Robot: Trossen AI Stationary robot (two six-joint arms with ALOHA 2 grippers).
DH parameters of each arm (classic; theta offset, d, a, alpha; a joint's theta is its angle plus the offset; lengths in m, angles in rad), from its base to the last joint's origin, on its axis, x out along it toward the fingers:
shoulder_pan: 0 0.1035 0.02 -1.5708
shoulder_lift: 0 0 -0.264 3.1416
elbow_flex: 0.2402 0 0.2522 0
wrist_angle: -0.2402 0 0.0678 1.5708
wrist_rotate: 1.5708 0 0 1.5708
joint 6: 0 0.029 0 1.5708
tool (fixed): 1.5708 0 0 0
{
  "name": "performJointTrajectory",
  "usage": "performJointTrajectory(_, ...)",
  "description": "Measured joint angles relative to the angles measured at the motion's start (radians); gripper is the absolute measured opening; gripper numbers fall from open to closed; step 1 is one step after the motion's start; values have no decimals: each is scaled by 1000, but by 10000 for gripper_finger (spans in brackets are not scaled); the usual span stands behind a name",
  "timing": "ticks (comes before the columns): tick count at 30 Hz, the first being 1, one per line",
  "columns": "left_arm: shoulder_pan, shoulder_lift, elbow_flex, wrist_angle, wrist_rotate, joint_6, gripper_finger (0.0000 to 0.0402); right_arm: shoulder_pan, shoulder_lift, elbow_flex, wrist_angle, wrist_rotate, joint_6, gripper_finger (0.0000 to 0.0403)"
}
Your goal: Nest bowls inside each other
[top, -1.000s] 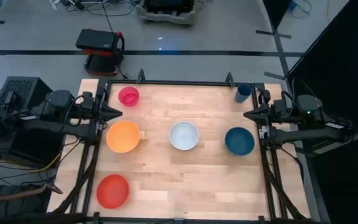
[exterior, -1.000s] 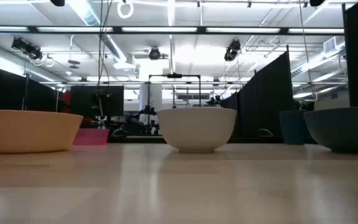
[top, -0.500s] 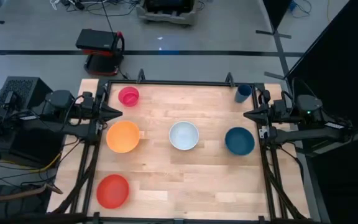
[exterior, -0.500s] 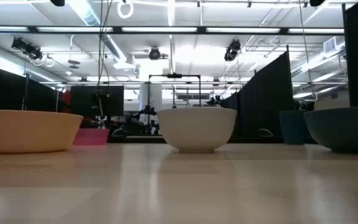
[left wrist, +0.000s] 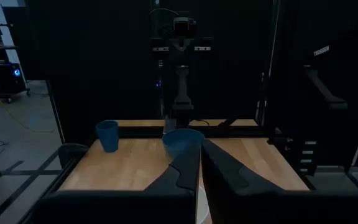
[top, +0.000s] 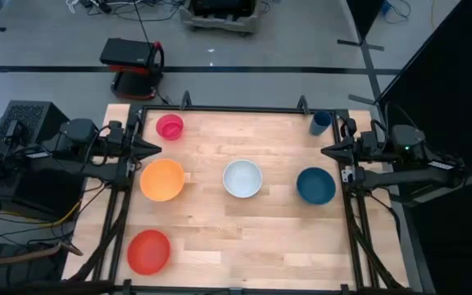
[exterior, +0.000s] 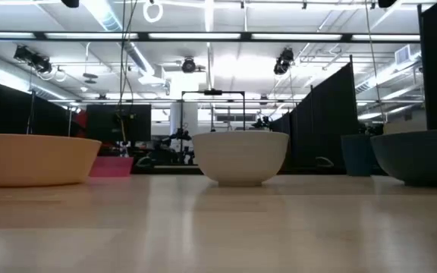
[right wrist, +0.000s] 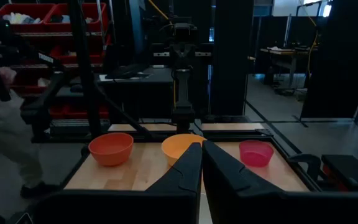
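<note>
Nothing is nested yet: the orange bowl [top: 163,179], white bowl [top: 242,178], teal bowl [top: 315,185], red bowl [top: 148,251] and pink bowl [top: 170,126] all sit apart on the table [top: 220,238]. My left gripper [top: 152,148] and right gripper [top: 328,152] wait at opposite table edges, fingers together and empty. I can read no label on any bowl.

Low view: teal bowl [exterior: 423,158] cut by the edge, pink bowl [exterior: 111,167] partly hidden
</note>
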Motion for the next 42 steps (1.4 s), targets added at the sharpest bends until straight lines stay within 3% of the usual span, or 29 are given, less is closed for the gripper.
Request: performJointTrajectory(42, 0, 0, 0, 46, 0, -4, 5, 0, 0, 0, 0, 0, 0, 0)
